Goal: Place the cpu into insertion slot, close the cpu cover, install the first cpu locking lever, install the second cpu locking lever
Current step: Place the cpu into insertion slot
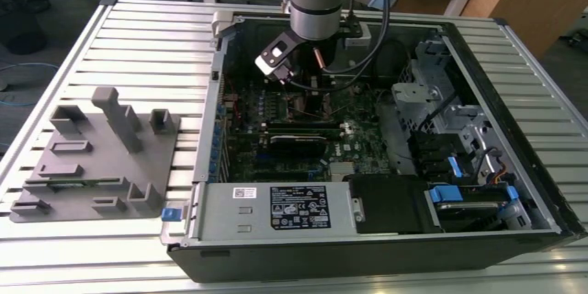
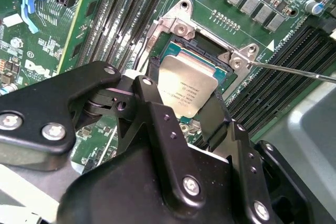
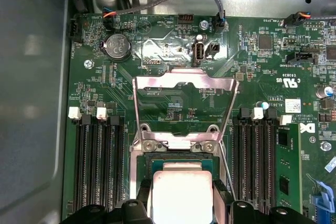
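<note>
My gripper [image 2: 185,100] is down inside the open computer case [image 1: 206,191], and its black fingers [image 2: 214,116] are shut on two opposite sides of the cpu [image 2: 186,88]. The cpu's dull silver top [image 3: 181,190] sits right over the insertion slot [image 3: 181,157], whose silvery rim and dark inside show beyond the chip. Whether the chip rests in the slot I cannot tell. The cpu cover [image 3: 184,82] stands swung open behind the slot, a thin silvery frame. A thin metal locking lever [image 2: 294,72] juts out beside the socket. In the exterior view the gripper [image 1: 310,94] hangs over the green board.
Long black memory slots [image 3: 97,161] flank the socket on both sides [image 3: 257,156]. Cables [image 1: 368,46] trail from the wrist. A grey fixture tray [image 1: 96,156] lies on the table at the exterior view's left. Drive bays with blue tabs [image 1: 450,194] fill the case's right.
</note>
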Available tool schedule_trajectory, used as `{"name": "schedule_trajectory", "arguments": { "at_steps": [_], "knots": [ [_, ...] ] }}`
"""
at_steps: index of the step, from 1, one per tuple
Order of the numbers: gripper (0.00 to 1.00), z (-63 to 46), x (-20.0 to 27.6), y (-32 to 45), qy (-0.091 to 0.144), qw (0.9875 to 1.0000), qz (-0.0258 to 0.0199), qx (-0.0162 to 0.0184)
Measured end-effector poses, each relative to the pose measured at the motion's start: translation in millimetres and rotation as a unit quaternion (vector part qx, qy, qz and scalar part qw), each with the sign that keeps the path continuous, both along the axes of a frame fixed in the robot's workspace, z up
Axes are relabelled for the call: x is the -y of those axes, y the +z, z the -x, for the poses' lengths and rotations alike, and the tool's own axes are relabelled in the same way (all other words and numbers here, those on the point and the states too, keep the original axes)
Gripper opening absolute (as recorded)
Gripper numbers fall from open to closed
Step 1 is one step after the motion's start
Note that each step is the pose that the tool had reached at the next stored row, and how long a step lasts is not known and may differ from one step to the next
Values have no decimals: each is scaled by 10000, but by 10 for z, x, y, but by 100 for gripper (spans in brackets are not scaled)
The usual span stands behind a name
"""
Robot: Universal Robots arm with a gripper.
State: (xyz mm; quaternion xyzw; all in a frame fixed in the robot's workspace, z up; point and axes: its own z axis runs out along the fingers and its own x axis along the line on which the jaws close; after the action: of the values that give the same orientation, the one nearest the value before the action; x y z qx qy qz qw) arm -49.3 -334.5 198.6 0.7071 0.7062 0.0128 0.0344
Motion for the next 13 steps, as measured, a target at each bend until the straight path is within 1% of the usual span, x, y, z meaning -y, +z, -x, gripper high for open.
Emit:
{"name": "schedule_trajectory", "arguments": {
  "at_steps": [3,13],
  "knots": [
    [54,-16,0,-4,-2,10000,-1,1],
    [54,-18,-10,-20,-75,10000,0,0]
  ]
}}
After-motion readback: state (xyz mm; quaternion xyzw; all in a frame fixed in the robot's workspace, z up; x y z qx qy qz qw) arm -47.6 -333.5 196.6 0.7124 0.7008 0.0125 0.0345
